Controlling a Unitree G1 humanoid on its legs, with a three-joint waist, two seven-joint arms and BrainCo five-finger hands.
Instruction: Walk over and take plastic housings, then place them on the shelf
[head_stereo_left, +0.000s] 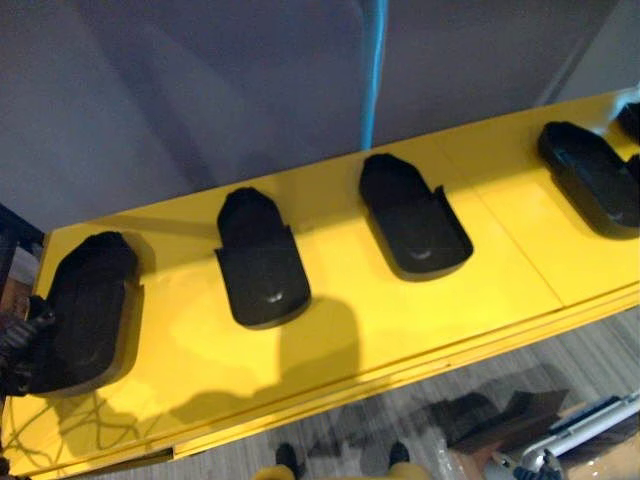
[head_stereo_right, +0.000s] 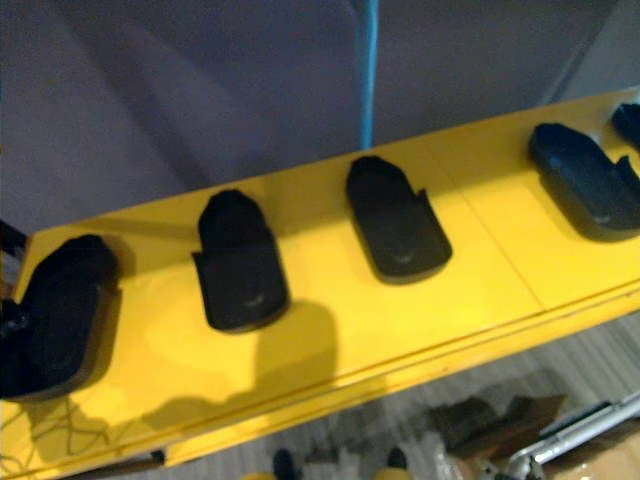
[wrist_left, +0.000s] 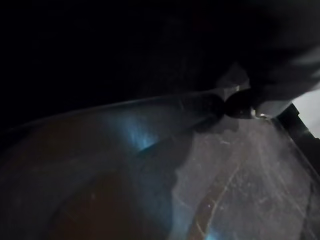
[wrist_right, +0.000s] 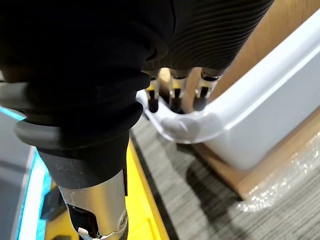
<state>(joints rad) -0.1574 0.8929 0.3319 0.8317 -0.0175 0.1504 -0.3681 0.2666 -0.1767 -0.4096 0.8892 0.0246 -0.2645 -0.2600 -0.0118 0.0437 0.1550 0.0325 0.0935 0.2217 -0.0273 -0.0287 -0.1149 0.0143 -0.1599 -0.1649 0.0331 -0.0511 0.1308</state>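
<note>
While I scan the eye views, moulded black plastic housings (head_stereo_left: 262, 262) sit well apart along the smooth yellow shelf (head_stereo_left: 500, 250). Left wrist view: left hand (wrist_left: 240, 102) on a glossy dark surface; I cannot tell its grip. Right wrist view: right hand (wrist_right: 173, 95) loose-fingered beside a rounded white tub rim (wrist_right: 260, 115).

Grey wall (head_stereo_left: 150, 100), blue strip (head_stereo_left: 375, 70), grey striped carpet (head_stereo_left: 600, 360)
</note>
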